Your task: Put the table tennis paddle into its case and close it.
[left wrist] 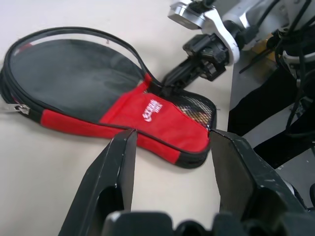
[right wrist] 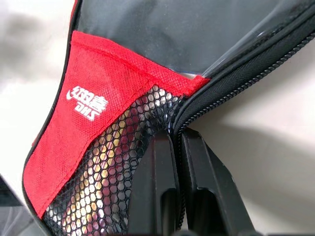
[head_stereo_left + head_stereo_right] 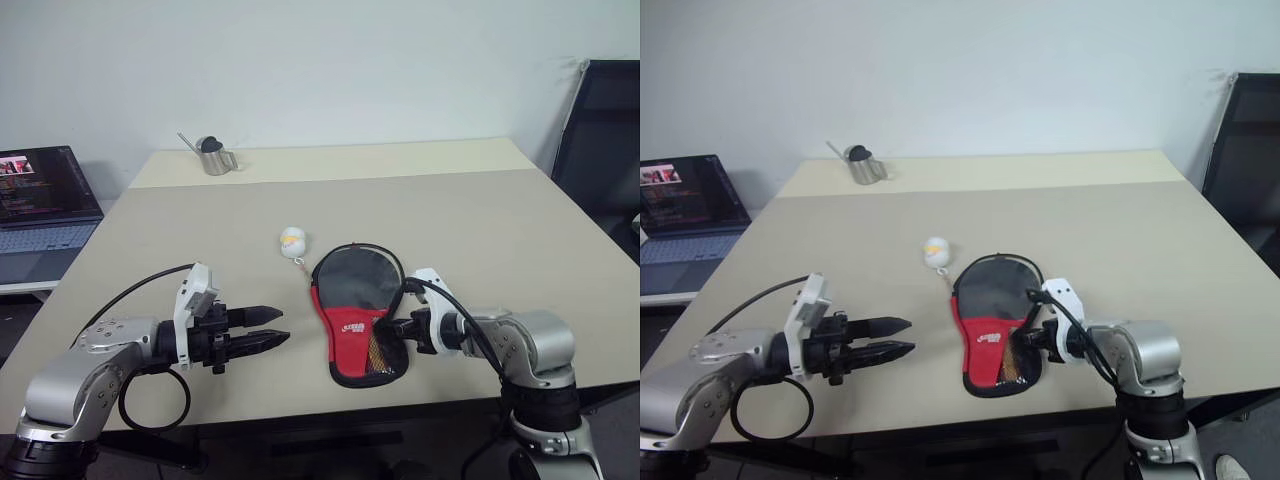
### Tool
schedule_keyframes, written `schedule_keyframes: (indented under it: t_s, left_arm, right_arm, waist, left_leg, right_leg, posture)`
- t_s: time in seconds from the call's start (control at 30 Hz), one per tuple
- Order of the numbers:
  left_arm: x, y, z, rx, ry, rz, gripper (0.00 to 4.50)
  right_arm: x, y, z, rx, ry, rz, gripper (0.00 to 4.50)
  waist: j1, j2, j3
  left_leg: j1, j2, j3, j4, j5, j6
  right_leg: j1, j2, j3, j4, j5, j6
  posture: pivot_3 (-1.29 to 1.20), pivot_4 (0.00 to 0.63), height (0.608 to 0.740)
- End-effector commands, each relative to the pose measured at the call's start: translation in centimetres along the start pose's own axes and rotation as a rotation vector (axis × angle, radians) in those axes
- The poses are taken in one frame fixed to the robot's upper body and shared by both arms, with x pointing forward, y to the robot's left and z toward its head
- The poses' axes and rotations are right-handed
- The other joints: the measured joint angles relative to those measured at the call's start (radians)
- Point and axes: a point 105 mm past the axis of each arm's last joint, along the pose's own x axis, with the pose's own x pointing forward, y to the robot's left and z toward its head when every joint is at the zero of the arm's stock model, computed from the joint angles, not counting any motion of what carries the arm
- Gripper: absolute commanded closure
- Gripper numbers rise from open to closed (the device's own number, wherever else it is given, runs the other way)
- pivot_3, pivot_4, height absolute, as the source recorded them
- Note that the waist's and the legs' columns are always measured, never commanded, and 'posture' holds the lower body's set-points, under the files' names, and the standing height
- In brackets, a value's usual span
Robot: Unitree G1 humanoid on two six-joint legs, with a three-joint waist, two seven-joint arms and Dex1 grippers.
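One black and red case (image 3: 355, 315) lies flat on the beige table (image 3: 500, 240), near the front edge and a little right of the middle. Its round end points toward the far edge, and its narrow handle end, with a mesh pocket and a small white logo, points toward the front edge. Through the mesh, a pale wooden handle of the table tennis paddle (image 3: 377, 352) shows inside the case.

At the right side of the case's narrow end, the right gripper (image 2: 176, 147) has its two black fingers pressed together, tips against the zip seam beside the mesh. They do not pinch the zip pull.

The left gripper (image 3: 268, 328) hovers to the left of the case, well apart from it, pointing toward it with its fingers parted and nothing between them.

Just left of the case's round end sits a small white and yellow plush charm (image 3: 292, 241). A small metal watering can (image 3: 213, 156) stands near the far left corner. Off the table's left edge, an open laptop (image 3: 40, 200) rests on another surface.
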Motion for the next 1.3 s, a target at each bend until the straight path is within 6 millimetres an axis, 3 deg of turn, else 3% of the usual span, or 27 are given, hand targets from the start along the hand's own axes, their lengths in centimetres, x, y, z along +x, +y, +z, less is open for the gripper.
schedule_keyframes:
  t_s: [0.03, 0.87, 1.1, 1.2, 1.3]
  left_arm:
    - [0.4, -0.9, 0.8, 0.027, -0.003, -0.062, 2.0]
    - [1.4, -1.1, 0.7, 0.01, 0.006, -0.114, 2.0]
    - [1.6, -0.9, 0.6, 0.015, 0.002, -0.108, 2.0]
    - [1.6, -0.8, 0.6, 0.017, -0.002, -0.099, 2.0]
    - [1.6, -0.7, 0.4, 0.018, -0.005, -0.09, 2.0]
  right_arm:
    - [0.5, 2.1, -0.7, 0.004, 0.003, 0.064, 4.47]
    - [-0.8, 2.1, -3.4, 0.013, 0.03, 0.052, 4.47]
    - [-1.2, -0.1, -3.0, 0.074, -0.022, -0.113, 4.47]
    - [-1.8, -0.8, -2.8, 0.113, -0.063, -0.173, 3.73]
    - [-2.3, -0.4, -2.5, 0.113, -0.106, -0.176, 2.79]
  waist:
    - [-0.002, 0.0, 0.0]
    - [0.001, 0.0, 0.0]
    - [0.002, 0.0, 0.0]
    - [0.006, 0.0, 0.0]
    - [0.011, 0.0, 0.0]
  left_leg:
    - [0.0, 0.0, 0.0, 0.0, 0.0, 0.0]
    - [0.001, 0.001, 0.001, -0.001, 0.0, 0.001]
    - [0.001, 0.001, 0.001, 0.0, -0.001, 0.001]
    - [0.001, 0.001, 0.0, 0.0, -0.001, 0.001]
    - [0.001, 0.001, 0.001, 0.0, -0.001, 0.001]
  right_leg:
    - [0.0, 0.0, 0.0, 0.0, 0.0, 0.0]
    - [0.002, 0.001, -0.001, -0.002, 0.0, 0.0]
    - [0.002, 0.001, -0.001, -0.002, 0.0, 0.0]
    - [0.002, 0.001, -0.001, -0.002, 0.0, 0.0]
    - [0.003, 0.001, -0.001, -0.002, 0.0, 0.0]
  posture:
    - [0.0, 0.15, 0.74]
    - [0.0, 0.15, 0.74]
    - [0.0, 0.15, 0.74]
    - [0.0, 0.15, 0.74]
    - [0.0, 0.15, 0.74]
